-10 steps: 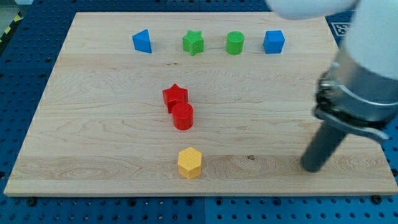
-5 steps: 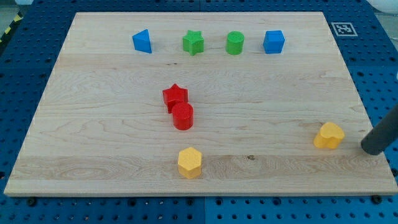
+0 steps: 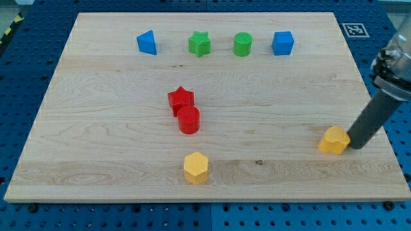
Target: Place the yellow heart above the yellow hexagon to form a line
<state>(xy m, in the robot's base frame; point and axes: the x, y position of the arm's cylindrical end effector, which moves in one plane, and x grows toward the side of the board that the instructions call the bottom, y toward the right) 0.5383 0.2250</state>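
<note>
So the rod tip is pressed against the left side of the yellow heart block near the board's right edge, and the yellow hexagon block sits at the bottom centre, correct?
Not quite. The camera view shows my tip against the right side of the yellow heart block, not its left. The rest holds: the heart is near the right edge of the wooden board, and the yellow hexagon block sits at the bottom centre.

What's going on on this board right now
My tip sits right against the yellow heart on its right side, near the board's lower right. The yellow hexagon lies far off toward the view's left, near the bottom edge, with the red cylinder and red star above it. The heart is not yet lined up.
</note>
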